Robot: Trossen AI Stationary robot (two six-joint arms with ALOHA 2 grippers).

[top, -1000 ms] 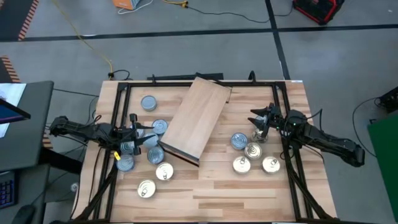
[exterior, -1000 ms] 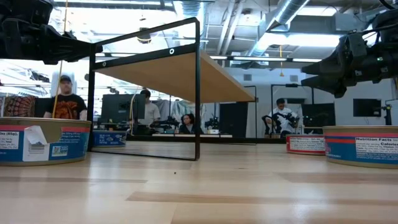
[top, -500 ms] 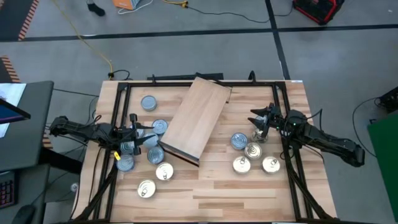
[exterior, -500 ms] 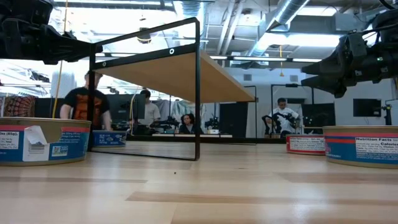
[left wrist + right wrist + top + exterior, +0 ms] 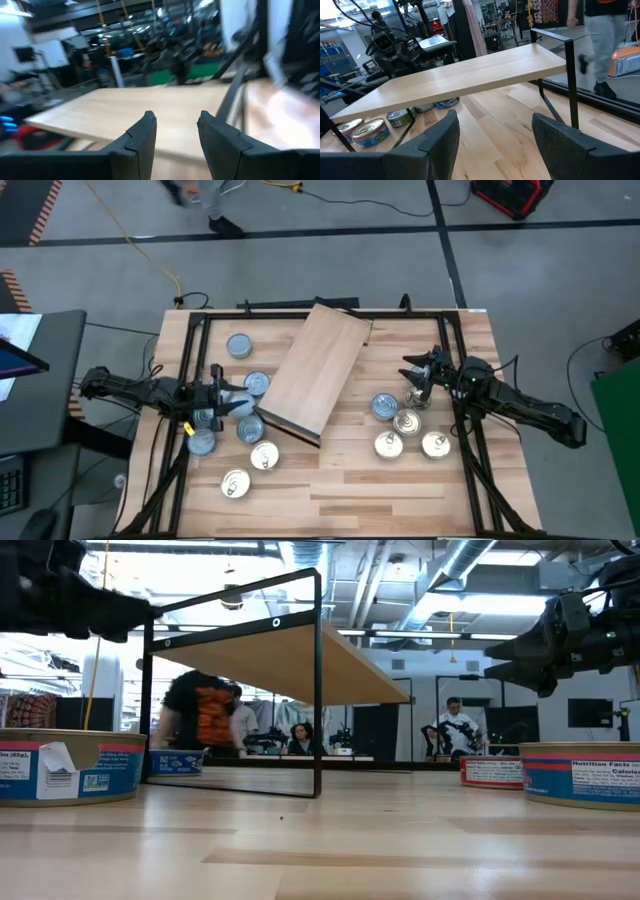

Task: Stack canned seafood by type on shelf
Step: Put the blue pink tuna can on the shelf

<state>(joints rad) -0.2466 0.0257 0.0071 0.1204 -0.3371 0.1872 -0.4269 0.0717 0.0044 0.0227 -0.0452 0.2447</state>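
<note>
The shelf [image 5: 317, 370] runs diagonally between the arms, empty. The left tool [image 5: 222, 402], fingers apart on nothing, hovers among the left cans [image 5: 250, 429]; the right tool [image 5: 418, 373], likewise apart, waits above the right cans [image 5: 385, 406].

Table: we see a slatted wooden tabletop [image 5: 400, 490].
Shelf: our light-wood shelf [image 5: 318, 370] stands on it, angled.
Tins: canned seafood [image 5: 250, 430] lies scattered either side.

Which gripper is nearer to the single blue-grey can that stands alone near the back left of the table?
Left. The left gripper is just in front of that can; the right gripper is across the shelf.
</note>
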